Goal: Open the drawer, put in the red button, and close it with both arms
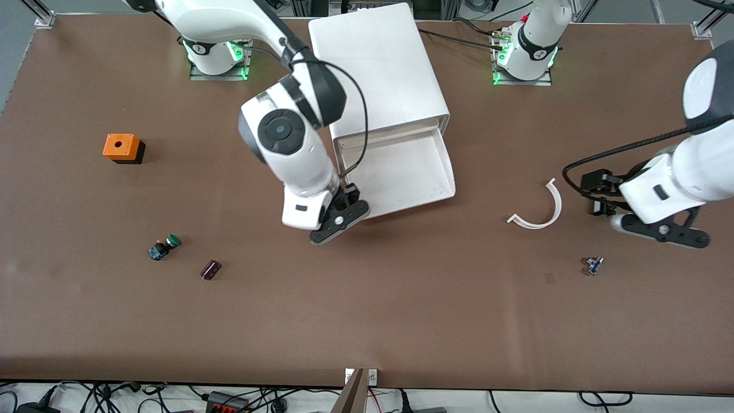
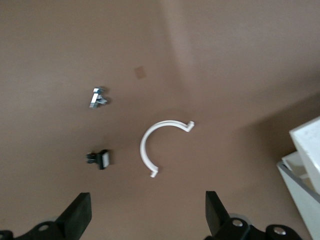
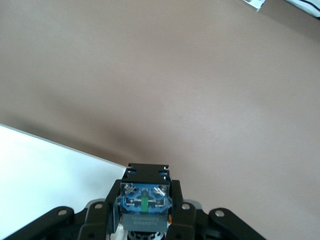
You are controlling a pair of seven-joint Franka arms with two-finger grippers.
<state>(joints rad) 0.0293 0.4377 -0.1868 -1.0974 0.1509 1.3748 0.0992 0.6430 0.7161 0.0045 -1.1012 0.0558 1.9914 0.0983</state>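
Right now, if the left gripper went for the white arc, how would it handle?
White arc: thin open half-ring lying flat, so probably light, apt to slide or spin if nudged. The thin band may flex under a squeeze. Lying so low, it likely gives the open left gripper little to catch.

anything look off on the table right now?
Nothing spilled or broken. The drawer stands open, as the job needs. The right pincer, at the drawer's front corner, is shut on a blue-and-black switch body. The left pincer hangs open over the white curved clip.
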